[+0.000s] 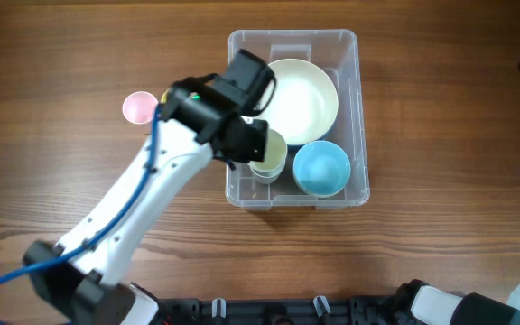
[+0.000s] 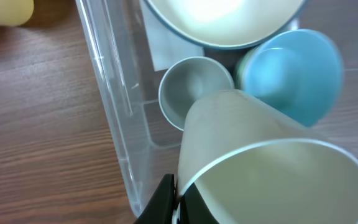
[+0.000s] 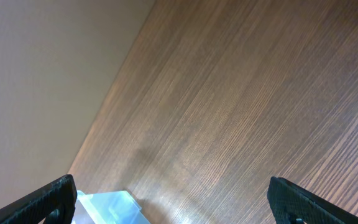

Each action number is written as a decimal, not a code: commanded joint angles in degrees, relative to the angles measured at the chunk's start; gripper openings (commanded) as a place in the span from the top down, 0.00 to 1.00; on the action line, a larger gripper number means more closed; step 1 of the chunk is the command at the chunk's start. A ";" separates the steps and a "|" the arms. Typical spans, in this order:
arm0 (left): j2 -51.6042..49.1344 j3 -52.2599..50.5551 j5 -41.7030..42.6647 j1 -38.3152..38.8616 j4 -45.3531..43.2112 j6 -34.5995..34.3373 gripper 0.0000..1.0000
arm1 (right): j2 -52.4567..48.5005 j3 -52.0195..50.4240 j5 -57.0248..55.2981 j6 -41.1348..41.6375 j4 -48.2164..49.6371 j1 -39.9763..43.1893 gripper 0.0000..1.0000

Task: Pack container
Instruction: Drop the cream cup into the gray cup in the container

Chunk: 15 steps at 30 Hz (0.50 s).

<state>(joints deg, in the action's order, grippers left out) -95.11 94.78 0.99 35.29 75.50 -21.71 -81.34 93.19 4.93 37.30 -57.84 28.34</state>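
Left tool (image 1: 256,150) has a pale cup (image 1: 272,150) pinched by its wall, right over the container (image 1: 360,99)!
The held cup hangs above a small grey cup (image 2: 194,87) in the container's 7 o'clock corner. A big cream bowl (image 1: 301,97) fills the 12 o'clock end and a blue bowl (image 1: 321,169) sits at 5 o'clock. The container rests mid-tabletop (image 1: 61,181), with a pink cup (image 1: 138,106) outside at its 9 o'clock, well apart. The right tool (image 3: 179,202) hangs over bare wood, fingers spread wide, holding nothing.
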 commanded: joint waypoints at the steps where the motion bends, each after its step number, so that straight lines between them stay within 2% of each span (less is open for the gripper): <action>1: -3.19 -0.07 -3.67 0.07 0.11 -1.49 0.96 | -0.22 0.17 0.28 0.37 -0.02 0.02 0.00; 6: -7.17 -0.07 -3.65 0.09 -0.94 -1.20 0.96 | -0.22 0.17 0.28 0.37 -0.02 0.02 0.00; 8: -8.66 -0.07 -3.65 0.09 -1.11 -1.20 0.87 | -0.22 0.17 0.28 0.37 -0.02 0.02 0.00; 9: -8.72 -0.02 -3.58 -0.07 -0.87 -1.25 0.80 | -0.22 0.17 0.28 0.39 -0.02 0.02 0.00; 11: -7.56 0.92 -3.56 -1.14 0.61 -1.25 0.74 | -0.22 0.17 0.28 0.37 -0.02 0.02 0.00; 15: -1.20 4.57 -6.58 -8.35 3.96 -1.27 0.44 | -0.22 0.17 0.28 0.39 -0.02 0.02 0.00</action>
<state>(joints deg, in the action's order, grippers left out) -102.83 95.66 -2.07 33.08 78.19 -22.81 -81.34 93.19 4.93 37.30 -57.84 28.34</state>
